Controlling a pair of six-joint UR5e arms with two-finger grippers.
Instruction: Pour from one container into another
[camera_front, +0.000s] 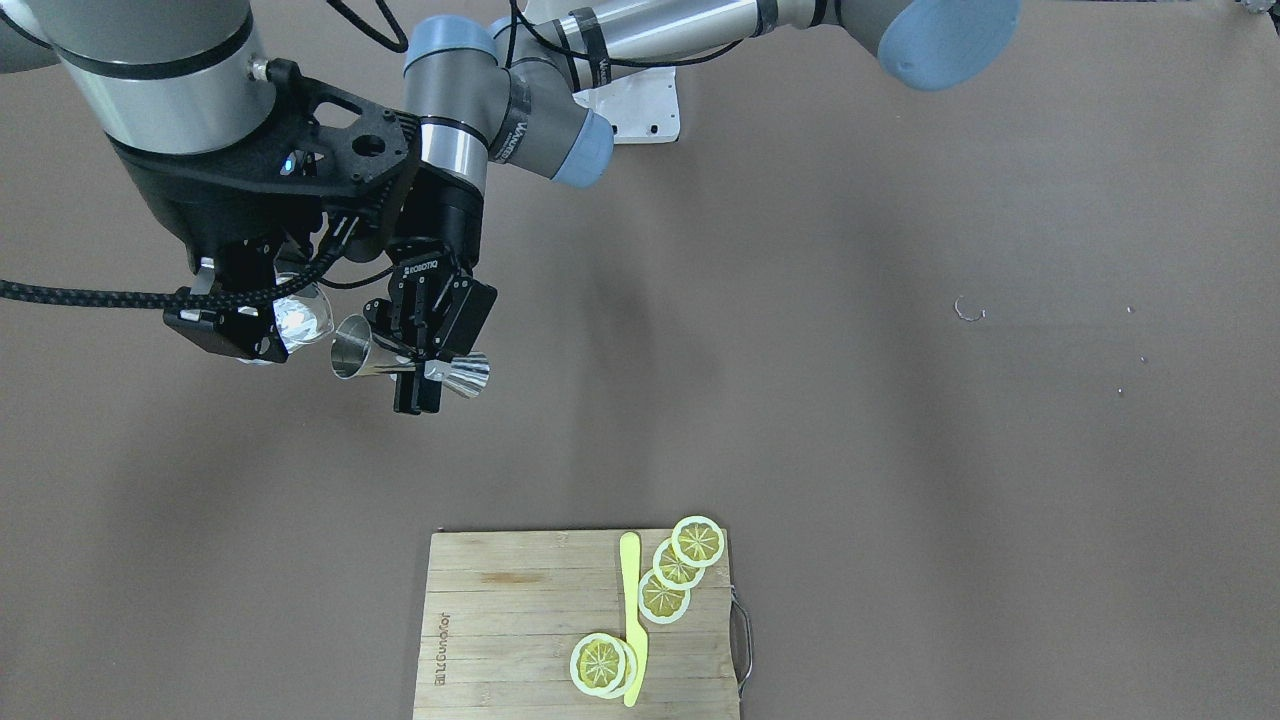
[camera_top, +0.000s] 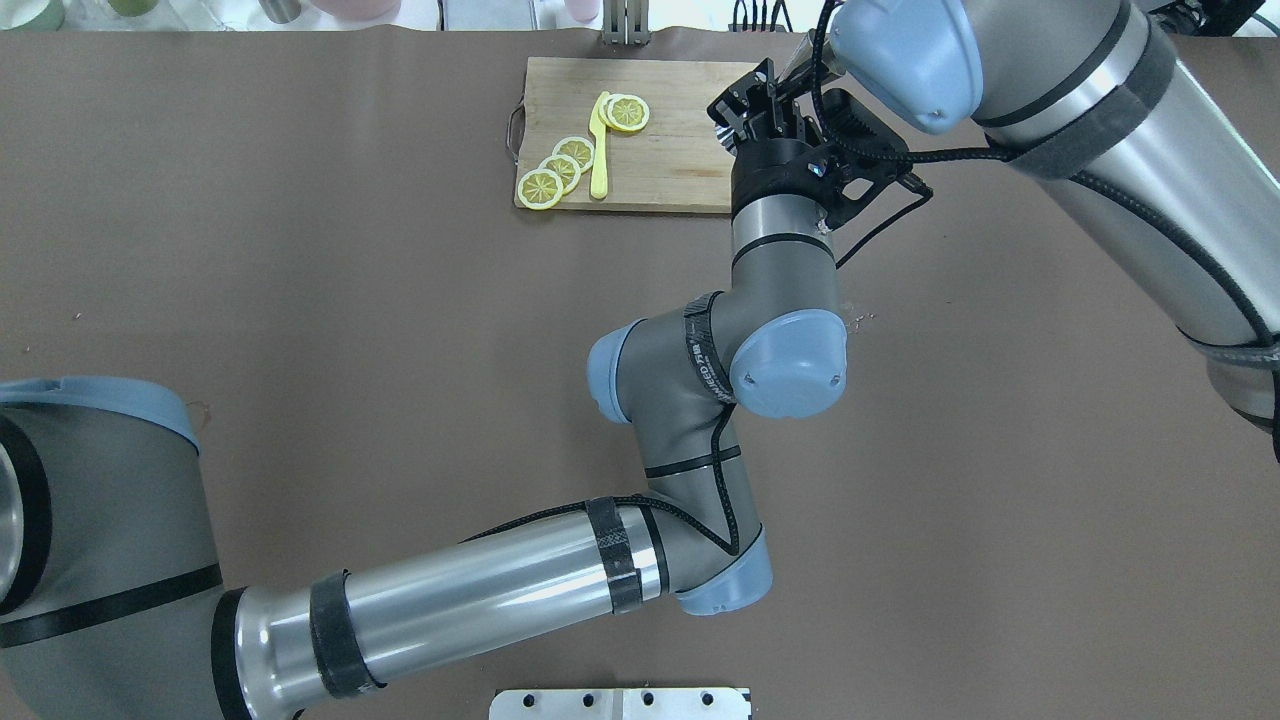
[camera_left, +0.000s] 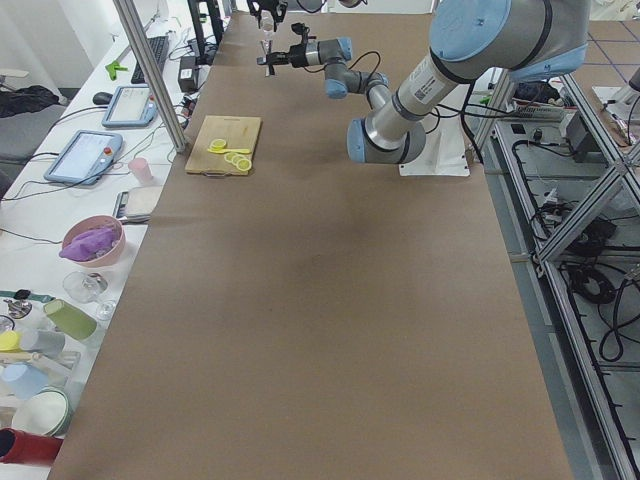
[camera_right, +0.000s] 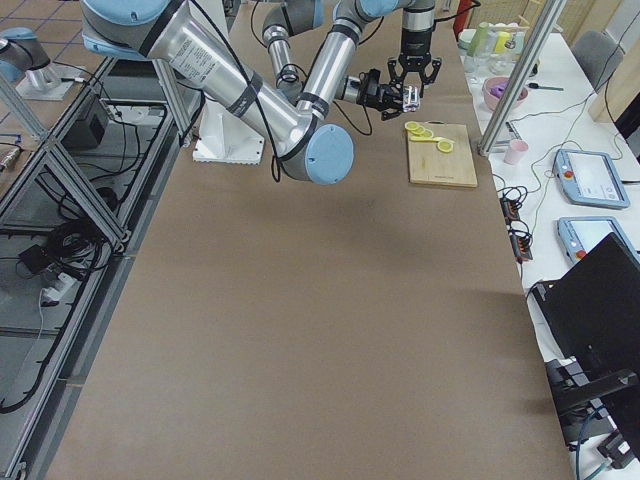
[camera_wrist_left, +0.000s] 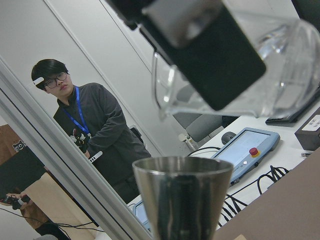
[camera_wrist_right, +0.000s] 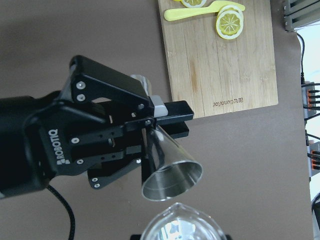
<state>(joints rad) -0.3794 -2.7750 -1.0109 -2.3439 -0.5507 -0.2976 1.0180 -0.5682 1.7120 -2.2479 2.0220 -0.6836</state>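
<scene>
The steel jigger (camera_front: 362, 358) hangs above the table, tipped on its side, with my left gripper (camera_front: 418, 380) shut on its narrow waist. Its open mouth points at the clear glass cup (camera_front: 303, 316), which my right gripper (camera_front: 268, 322) is shut on just beside it. In the right wrist view the jigger (camera_wrist_right: 172, 172) slants down out of the left gripper (camera_wrist_right: 162, 145), its rim right by the glass cup (camera_wrist_right: 180, 226). The left wrist view shows the jigger (camera_wrist_left: 182, 200) below the cup (camera_wrist_left: 282, 80), with one of the right gripper's pads (camera_wrist_left: 210, 55) pressed on the glass. No liquid is visible.
A wooden cutting board (camera_front: 500, 620) with lemon slices (camera_front: 664, 596) and a yellow knife (camera_front: 632, 620) lies at the table's operator side. My left arm reaches across the table (camera_top: 700, 400). A person (camera_wrist_left: 95, 135) stands beyond the table.
</scene>
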